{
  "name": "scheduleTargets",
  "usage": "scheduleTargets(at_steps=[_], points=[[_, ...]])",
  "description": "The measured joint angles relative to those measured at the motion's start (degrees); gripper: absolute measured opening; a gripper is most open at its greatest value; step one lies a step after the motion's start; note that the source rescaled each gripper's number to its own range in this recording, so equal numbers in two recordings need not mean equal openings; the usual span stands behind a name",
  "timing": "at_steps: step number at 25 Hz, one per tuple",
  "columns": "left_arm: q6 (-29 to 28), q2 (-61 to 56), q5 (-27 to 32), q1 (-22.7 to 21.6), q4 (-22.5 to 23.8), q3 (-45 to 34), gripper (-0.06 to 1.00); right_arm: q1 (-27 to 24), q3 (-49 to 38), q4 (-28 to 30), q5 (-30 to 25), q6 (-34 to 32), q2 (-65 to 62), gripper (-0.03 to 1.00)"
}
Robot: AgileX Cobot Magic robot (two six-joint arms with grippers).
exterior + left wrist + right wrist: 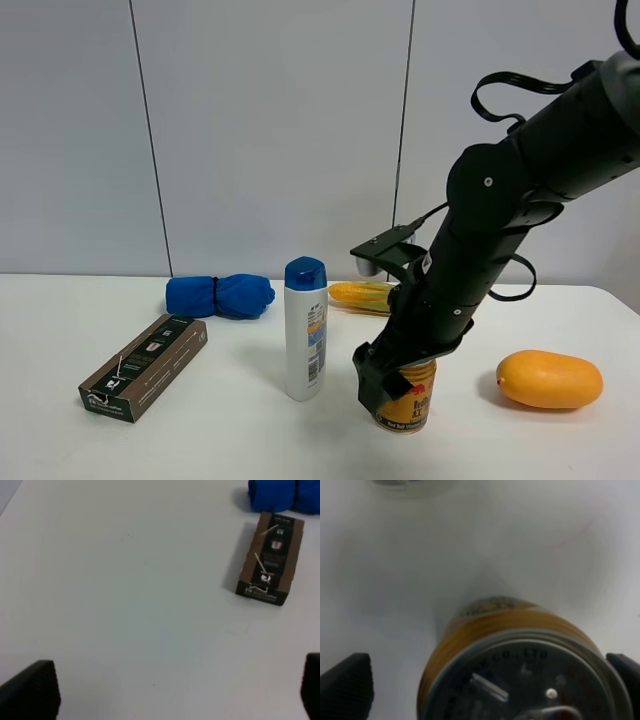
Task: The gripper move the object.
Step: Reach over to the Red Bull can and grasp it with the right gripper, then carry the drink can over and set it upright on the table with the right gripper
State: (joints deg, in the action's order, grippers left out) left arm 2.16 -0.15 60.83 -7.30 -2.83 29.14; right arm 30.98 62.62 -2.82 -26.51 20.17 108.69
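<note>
The gold-yellow can (412, 402) stands upright on the white table (220, 430), front right of the middle. My right gripper (388, 385) is down over it, its black jaws straddling the can's upper part. In the right wrist view the can's silver pull-tab top (520, 680) fills the space between the fingers. One finger (347, 682) stands clear of the can's side and the other (626, 672) is at its rim. The right gripper (487, 680) is open. My left gripper (172, 687) is open and empty above bare table.
A white shampoo bottle (305, 330) stands just left of the can. An orange mango (550, 378) lies to its right. A yellow corn cob (362, 295) and a blue cloth (220, 296) lie behind. A brown-black box (145, 367) lies at the left, also in the left wrist view (270, 560).
</note>
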Motion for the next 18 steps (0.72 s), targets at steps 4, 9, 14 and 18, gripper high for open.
scheduleTargets(at_steps=[4, 9, 14, 18], points=[[0.0, 0.0, 0.0, 0.0, 0.0, 0.0, 1.0, 0.0, 0.0, 0.2, 0.6, 0.0, 0.1, 0.35], [0.0, 0.0, 0.0, 0.0, 0.0, 0.0, 1.0, 0.0, 0.0, 0.6, 0.7, 0.0, 0.1, 0.0], [0.0, 0.0, 0.0, 0.0, 0.0, 0.0, 1.0, 0.0, 0.0, 0.5, 0.7, 0.0, 0.1, 0.0], [0.0, 0.0, 0.0, 0.0, 0.0, 0.0, 1.0, 0.0, 0.0, 0.5, -0.5, 0.0, 0.1, 0.0]])
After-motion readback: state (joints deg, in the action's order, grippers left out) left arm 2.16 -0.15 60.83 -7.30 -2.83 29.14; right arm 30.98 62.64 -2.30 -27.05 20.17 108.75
